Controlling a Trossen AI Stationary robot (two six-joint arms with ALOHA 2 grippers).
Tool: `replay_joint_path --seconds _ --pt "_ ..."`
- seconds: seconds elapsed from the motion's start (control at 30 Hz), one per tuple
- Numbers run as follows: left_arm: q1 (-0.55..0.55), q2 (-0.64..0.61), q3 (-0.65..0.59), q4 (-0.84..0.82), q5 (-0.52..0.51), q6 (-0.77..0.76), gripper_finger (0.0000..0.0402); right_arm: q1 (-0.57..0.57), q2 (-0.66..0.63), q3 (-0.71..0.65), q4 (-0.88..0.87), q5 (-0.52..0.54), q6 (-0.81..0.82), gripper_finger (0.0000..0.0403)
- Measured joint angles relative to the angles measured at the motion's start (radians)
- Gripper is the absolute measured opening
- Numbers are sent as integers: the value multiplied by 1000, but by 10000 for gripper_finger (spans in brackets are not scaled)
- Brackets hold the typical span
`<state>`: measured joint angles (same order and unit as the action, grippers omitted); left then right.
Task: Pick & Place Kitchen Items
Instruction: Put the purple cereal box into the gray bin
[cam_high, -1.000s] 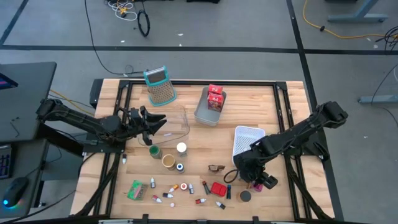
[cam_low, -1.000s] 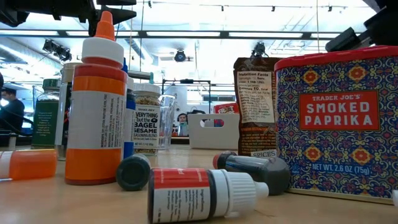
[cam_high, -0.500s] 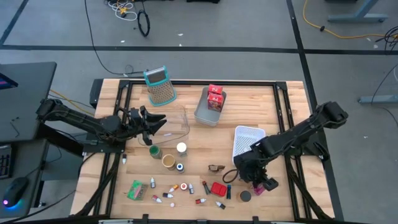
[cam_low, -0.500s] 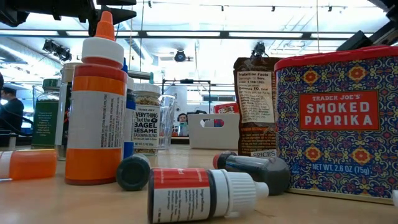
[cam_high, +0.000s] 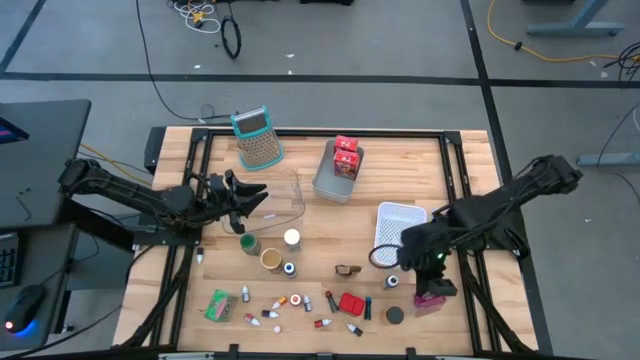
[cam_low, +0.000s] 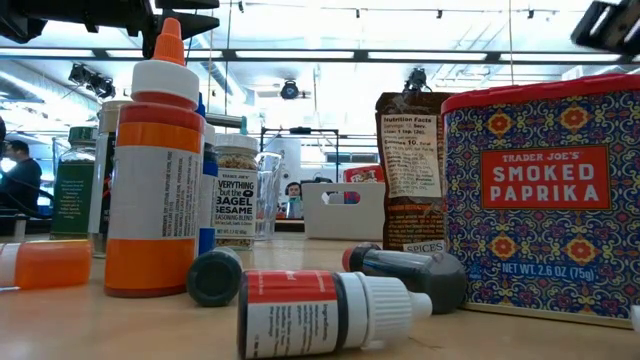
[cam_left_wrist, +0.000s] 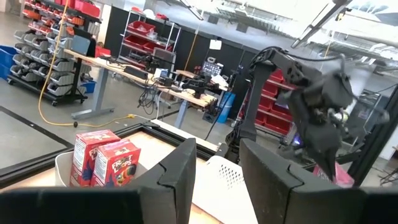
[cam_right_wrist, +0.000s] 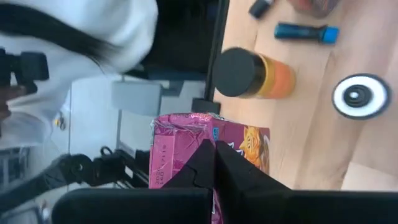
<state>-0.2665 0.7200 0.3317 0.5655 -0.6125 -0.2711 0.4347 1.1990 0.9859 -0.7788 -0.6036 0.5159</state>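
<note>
Near the counter's (cam_high: 330, 225) front right corner, the right gripper (cam_high: 432, 290) hangs with its fingers (cam_right_wrist: 208, 163) clamped on a pink packet (cam_right_wrist: 211, 158), above a black-capped jar (cam_high: 394, 315). Most other small items lie along the front edge. By the left edge, the left gripper (cam_high: 245, 200) hovers at a clear tub (cam_high: 285, 197), fingers (cam_left_wrist: 177, 171) slightly apart, holding nothing.

Right tool (cam_high: 432, 292) pinches shut at the table's front-right; left tool (cam_high: 250, 197) hovers part-open.
</note>
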Motion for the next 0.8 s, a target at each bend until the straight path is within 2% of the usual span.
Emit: replay_joint_path --seconds 0.2,0.37,0.47,0.57,0.67,0.8 --pt "0 0 0 0 0 2 132 -24 -138 0 -1 84 -13 6" --pt "0 0 0 0 0 2 132 -72 -218 0 28 162 -132 6" --pt "0 0 0 0 0 2 132 -109 -240 0 82 199 -237 6" --pt "0 0 0 0 0 2 132 -141 -241 0 184 259 -429 6" --pt "0 0 0 0 0 2 132 -169 -217 2 335 421 -586 6" --pt "0 0 0 1 0 20 132 -228 -149 2 510 648 -695 6"
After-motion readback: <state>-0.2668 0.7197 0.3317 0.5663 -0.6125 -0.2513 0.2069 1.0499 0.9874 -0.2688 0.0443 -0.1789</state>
